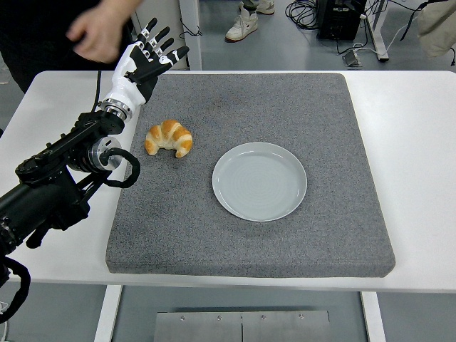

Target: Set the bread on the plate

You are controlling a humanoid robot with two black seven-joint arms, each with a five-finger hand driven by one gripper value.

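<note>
A golden croissant (pixel 169 137) lies on the grey mat (pixel 249 235), left of centre. To its right an empty pale plate (pixel 259 181) rests flat on the same mat. My left hand (pixel 152 55) hovers beyond the croissant near the mat's far left corner, its fingers (pixel 162 36) spread and holding nothing. The left arm (pixel 64 167) stretches in from the lower left edge. The croissant and the plate do not touch. No right arm shows.
The mat covers most of the white table (pixel 413 142). A person's hand (pixel 100 32) hangs just left of my hand at the top. Shoes (pixel 246 21), cables and stand legs show on the floor behind the table.
</note>
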